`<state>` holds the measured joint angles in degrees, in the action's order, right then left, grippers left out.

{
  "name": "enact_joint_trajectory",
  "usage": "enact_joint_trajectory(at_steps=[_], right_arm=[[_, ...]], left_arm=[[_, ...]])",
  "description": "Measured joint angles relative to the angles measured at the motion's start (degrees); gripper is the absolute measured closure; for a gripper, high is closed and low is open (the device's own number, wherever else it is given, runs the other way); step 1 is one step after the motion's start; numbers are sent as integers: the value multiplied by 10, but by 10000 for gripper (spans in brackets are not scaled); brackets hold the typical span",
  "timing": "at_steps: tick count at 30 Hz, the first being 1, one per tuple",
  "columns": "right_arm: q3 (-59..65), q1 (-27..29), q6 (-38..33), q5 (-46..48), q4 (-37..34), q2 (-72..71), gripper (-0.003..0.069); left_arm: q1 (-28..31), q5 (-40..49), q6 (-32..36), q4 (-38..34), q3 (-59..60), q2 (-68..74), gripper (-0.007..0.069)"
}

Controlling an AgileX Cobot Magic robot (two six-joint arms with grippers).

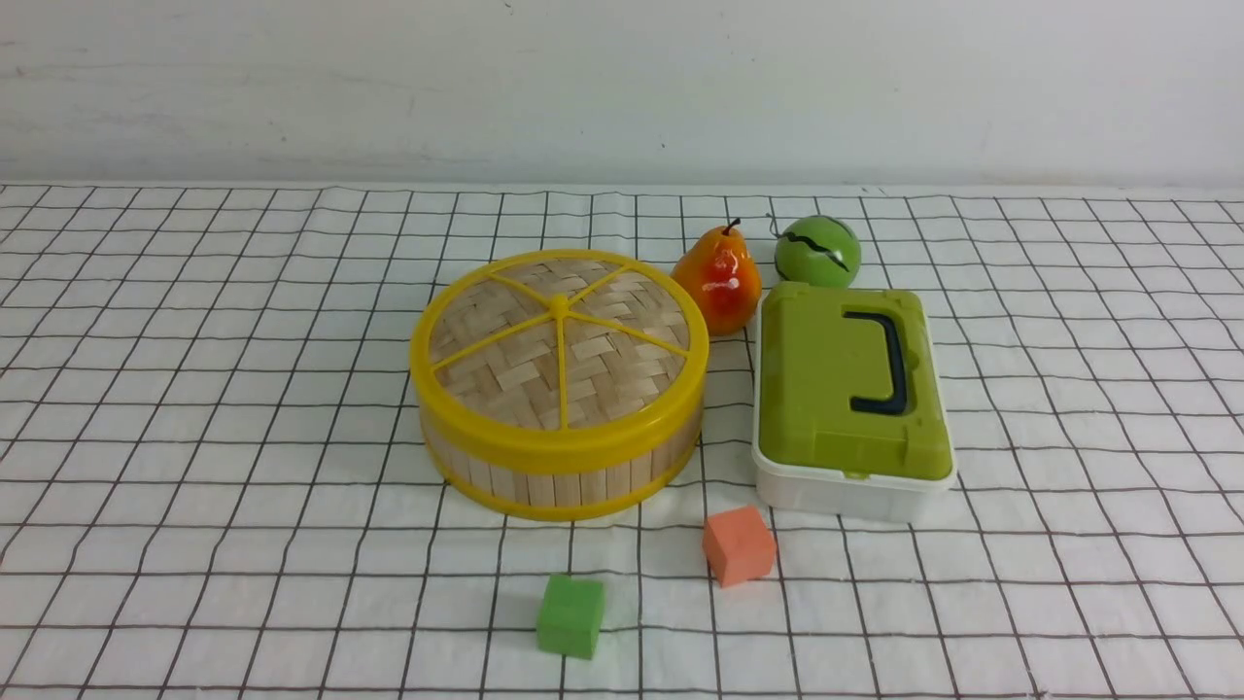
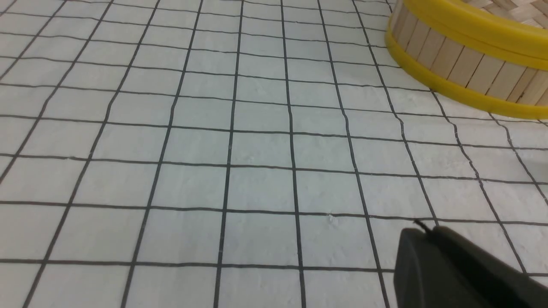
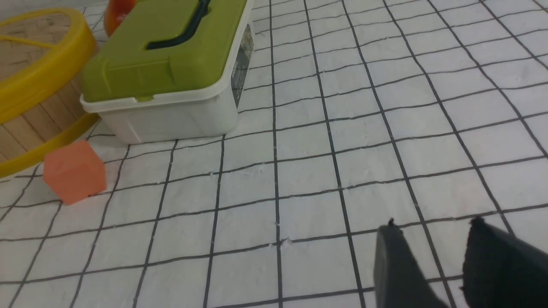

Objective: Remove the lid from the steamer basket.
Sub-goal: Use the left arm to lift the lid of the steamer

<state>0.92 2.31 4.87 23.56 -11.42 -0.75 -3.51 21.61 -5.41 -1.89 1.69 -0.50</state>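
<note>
The lid point(image 1: 559, 345), a woven bamboo disc with a thick yellow rim and yellow spokes, sits closed on the steamer basket point(image 1: 564, 476), a round tub of light wooden slats, in the middle of the table. No gripper shows in the front view. In the left wrist view my left gripper point(image 2: 424, 231) is shut and empty over bare cloth, well short of the basket point(image 2: 462, 68). In the right wrist view my right gripper point(image 3: 432, 226) is open and empty over bare cloth; the lid's rim point(image 3: 47, 72) shows far off.
A white box with a green lid and black handle point(image 1: 850, 394) stands right of the basket. A pear point(image 1: 719, 277) and a green ball point(image 1: 816, 251) lie behind. An orange cube point(image 1: 739, 544) and a green cube point(image 1: 570, 614) lie in front.
</note>
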Motion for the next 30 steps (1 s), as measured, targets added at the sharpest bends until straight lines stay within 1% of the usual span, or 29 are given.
enact_joint_trajectory(at_steps=[30], right_arm=[[0, 0, 0, 0, 0, 0, 419]], left_arm=[[0, 0, 0, 0, 0, 0, 594]])
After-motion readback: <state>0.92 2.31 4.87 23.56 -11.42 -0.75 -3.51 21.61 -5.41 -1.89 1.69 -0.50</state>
